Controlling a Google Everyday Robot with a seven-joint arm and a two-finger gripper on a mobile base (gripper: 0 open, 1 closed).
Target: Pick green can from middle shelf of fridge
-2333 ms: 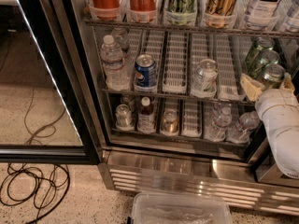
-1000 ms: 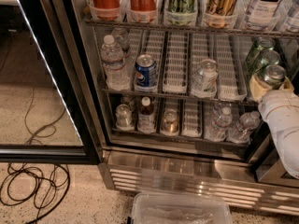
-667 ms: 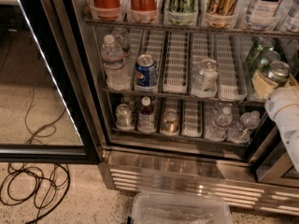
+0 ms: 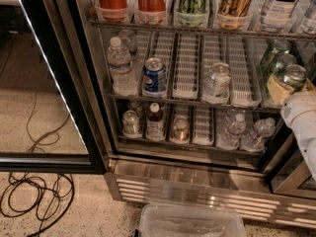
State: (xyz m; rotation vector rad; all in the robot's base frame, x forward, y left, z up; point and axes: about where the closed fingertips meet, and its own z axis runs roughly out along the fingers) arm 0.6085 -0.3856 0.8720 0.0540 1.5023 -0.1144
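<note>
Camera view showed the gripper at the middle shelf, jaws pinching the green can; a careful outward pull seemed due.

Shop-like: stocked display fridge, pincer at right

Upright green can, right end of middle shelf, at end effector

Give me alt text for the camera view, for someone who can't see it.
At the right end of the fridge's middle shelf, the gripper is at the front green can in a row of three. Left of it stand a water bottle, a blue Pepsi can and a silver-white can.
</note>
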